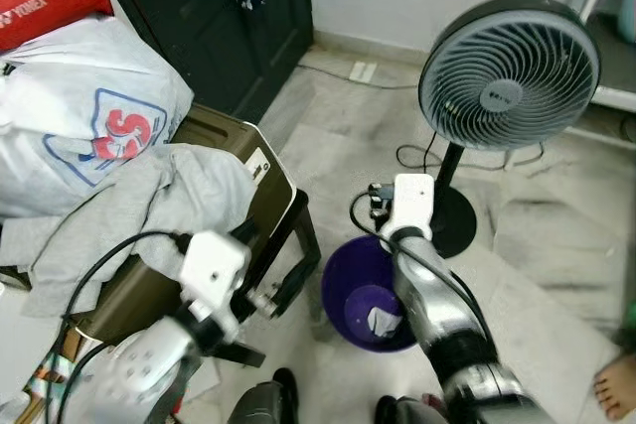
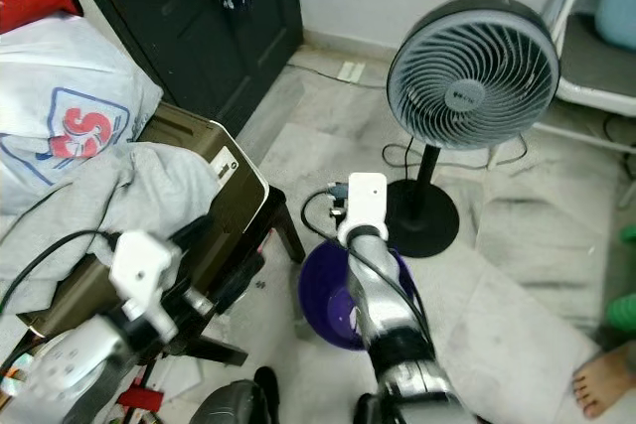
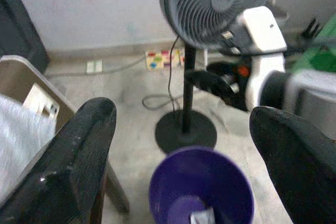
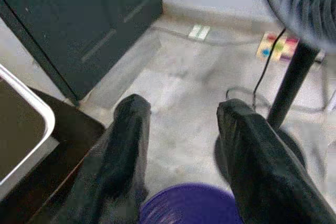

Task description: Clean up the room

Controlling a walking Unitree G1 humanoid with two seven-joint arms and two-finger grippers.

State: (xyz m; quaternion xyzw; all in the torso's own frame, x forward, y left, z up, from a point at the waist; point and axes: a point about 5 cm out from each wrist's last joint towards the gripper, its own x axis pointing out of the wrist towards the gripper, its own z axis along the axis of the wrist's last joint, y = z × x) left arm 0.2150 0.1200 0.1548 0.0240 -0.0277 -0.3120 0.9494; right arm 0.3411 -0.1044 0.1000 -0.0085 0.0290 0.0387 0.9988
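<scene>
A purple bin (image 1: 348,290) stands on the floor between a stool and a fan, with a white scrap (image 1: 384,321) lying in its bottom. My right gripper (image 4: 184,111) hangs open over the bin's far rim with nothing between its fingers; its white wrist (image 1: 412,198) is just above the bin. To the left of the bin, beside the stool, my left gripper (image 3: 184,120) is wide open and empty and points toward the bin (image 3: 202,182). A grey garment (image 1: 149,201) lies crumpled on a brown box (image 1: 263,161) at the left.
A standing fan (image 1: 507,71) with a round black base and trailing cord is right behind the bin. A white bag (image 1: 89,116) with a red and blue logo rests on the pile at left. A dark door (image 1: 234,17) stands behind. A person's bare foot (image 1: 616,389) is at bottom right.
</scene>
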